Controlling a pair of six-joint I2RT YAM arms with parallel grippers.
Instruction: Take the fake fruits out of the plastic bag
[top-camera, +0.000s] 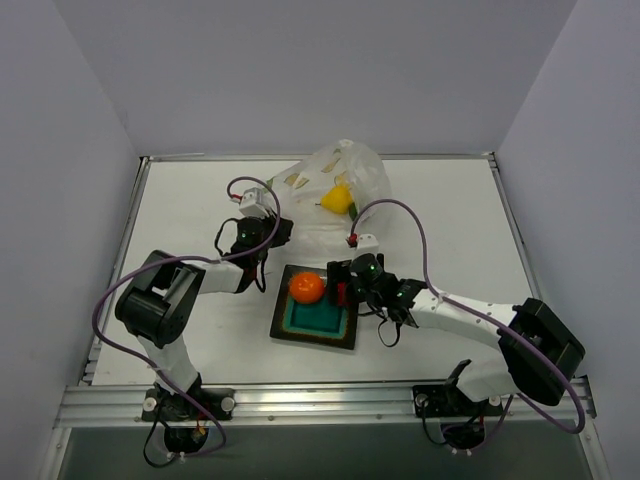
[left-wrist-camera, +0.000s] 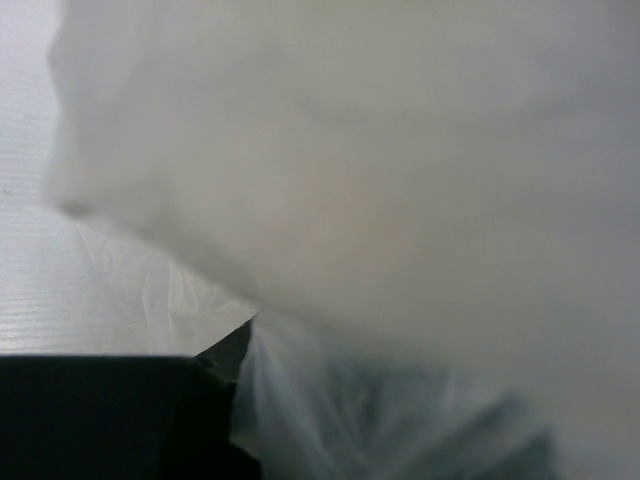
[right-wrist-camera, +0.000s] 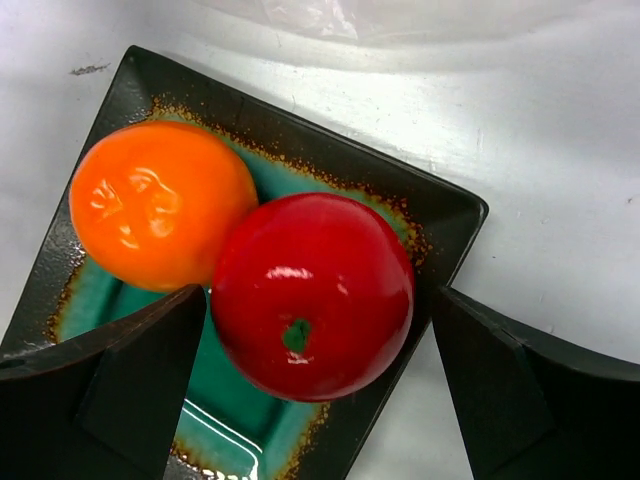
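Overhead, a white tabletop (top-camera: 190, 200) with a thin metal border sits boxed in by plain pale grey walls (top-camera: 300, 70) at the back and on both sides. An aluminium rail (top-camera: 320, 400) runs along its near edge, carrying both arm bases. Up close the surface looks faintly streaked, with one small dark scuff just beyond the plate's far left corner.

The plastic bag (top-camera: 335, 185) lies crumpled at the far middle of the tabletop, and the yellow pear shape (top-camera: 338, 199) shows through its film, inside it. Just nearer sits a square teal plate (top-camera: 315, 340) with a dark rim.

On the plate, the orange ball (top-camera: 307, 288) and the red round fruit (right-wrist-camera: 312, 295) rest touching each other, the red one at the plate's right corner with its small green mark facing up. The right fingers (right-wrist-camera: 130, 390) are spread to either side of the red round fruit, with a sliver of gap showing on each side, so they are released rather than clamped.

The left fingers (left-wrist-camera: 100, 415) are at the bag's near left edge. That wrist camera is filled with blurred milky film, and only a dark finger shape shows at the lower left. I cannot tell whether they pinch the bag.
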